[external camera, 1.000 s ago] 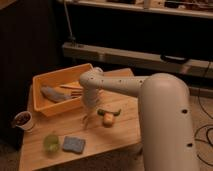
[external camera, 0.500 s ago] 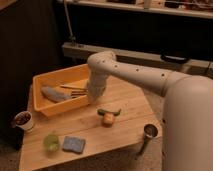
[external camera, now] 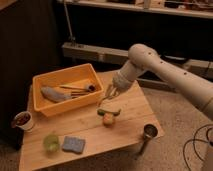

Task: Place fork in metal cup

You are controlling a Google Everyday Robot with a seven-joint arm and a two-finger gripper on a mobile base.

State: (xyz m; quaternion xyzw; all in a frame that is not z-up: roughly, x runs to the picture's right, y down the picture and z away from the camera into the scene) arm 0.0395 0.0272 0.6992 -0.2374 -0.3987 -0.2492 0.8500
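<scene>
Fingers: the two fingers (external camera: 107,94) of the gripper (external camera: 111,95) pointed down and were shut, as far as I could make out, with the fork between them.
Gripper: it hung well above the table (external camera: 131,106), just off the right front corner of the bin (external camera: 59,76).
Fork: the fork (external camera: 75,92) was held in the fingers, over the table just off the front of the bin. It hung down from them.
Cup: the cup (external camera: 150,131) stood upright, well off to the right of the fingers and nearer the front edge, at the table's corner.
Below the fingers: a green-and-orange piece (external camera: 108,116) lay just in front of them, roughly on the line towards the cup.
Far left: a white bowl (external camera: 22,120), a green tumbler (external camera: 50,142) and a sponge (external camera: 73,144) sat well away at front left, out of any path.
Why so: shut fingers holding the fork beside the bin looked to me like readiness to carry it to the cup. The cup's mouth faced up with bare table round it, so a drop from above seemed workable.
Change: half a second before, the arm arched over the bin's right end. Now its bulk had swung out to the right and the gripper had shifted slightly right. A second before, the arm hid the cup. Nothing on the table had moved.
</scene>
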